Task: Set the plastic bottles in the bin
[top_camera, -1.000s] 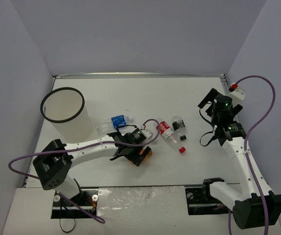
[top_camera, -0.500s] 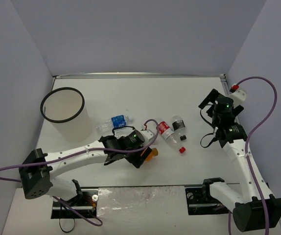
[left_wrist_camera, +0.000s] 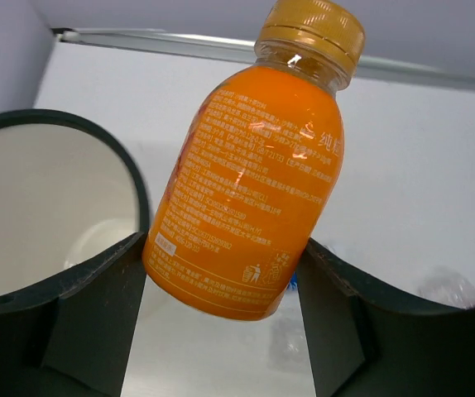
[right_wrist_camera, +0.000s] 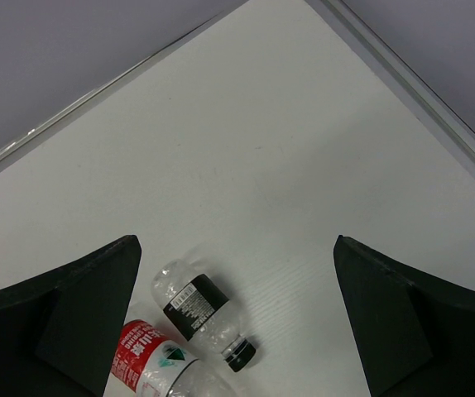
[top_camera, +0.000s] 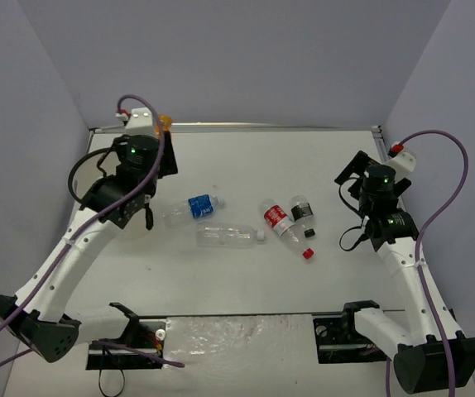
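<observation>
Orange-labelled bottle (left_wrist_camera: 250, 182) clamped in left tool (left_wrist_camera: 221, 252) near bin (left_wrist_camera: 72, 124), plain only at wrist; right tool (right_wrist_camera: 235, 248) agape

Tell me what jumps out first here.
The small clear plastic bottle with an orange label fills the left wrist view, clamped in the left gripper beside the translucent white cylindrical bin. Mid-table lie four more bottles: blue-labelled, plain clear, red-labelled, black-labelled. The right gripper hangs open, empty, at right.
</observation>
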Action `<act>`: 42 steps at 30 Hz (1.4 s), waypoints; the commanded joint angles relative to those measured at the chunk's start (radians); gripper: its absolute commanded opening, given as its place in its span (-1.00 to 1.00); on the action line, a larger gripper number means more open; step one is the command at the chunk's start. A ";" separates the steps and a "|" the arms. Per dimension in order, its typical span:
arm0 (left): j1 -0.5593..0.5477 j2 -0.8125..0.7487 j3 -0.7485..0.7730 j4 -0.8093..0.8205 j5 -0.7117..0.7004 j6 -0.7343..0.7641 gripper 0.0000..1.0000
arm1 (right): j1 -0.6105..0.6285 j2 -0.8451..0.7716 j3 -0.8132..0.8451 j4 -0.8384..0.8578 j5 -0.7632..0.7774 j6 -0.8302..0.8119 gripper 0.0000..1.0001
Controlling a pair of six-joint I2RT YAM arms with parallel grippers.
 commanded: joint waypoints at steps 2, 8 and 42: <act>0.208 -0.013 0.085 -0.073 -0.070 -0.043 -0.90 | -0.005 0.026 0.015 0.051 -0.029 -0.013 1.00; 0.392 -0.045 0.023 -0.102 -0.045 -0.079 -0.76 | -0.006 0.027 0.012 0.058 -0.024 -0.008 1.00; 0.149 0.198 0.120 -0.079 1.083 0.872 0.94 | -0.004 0.048 0.002 0.094 -0.072 -0.029 1.00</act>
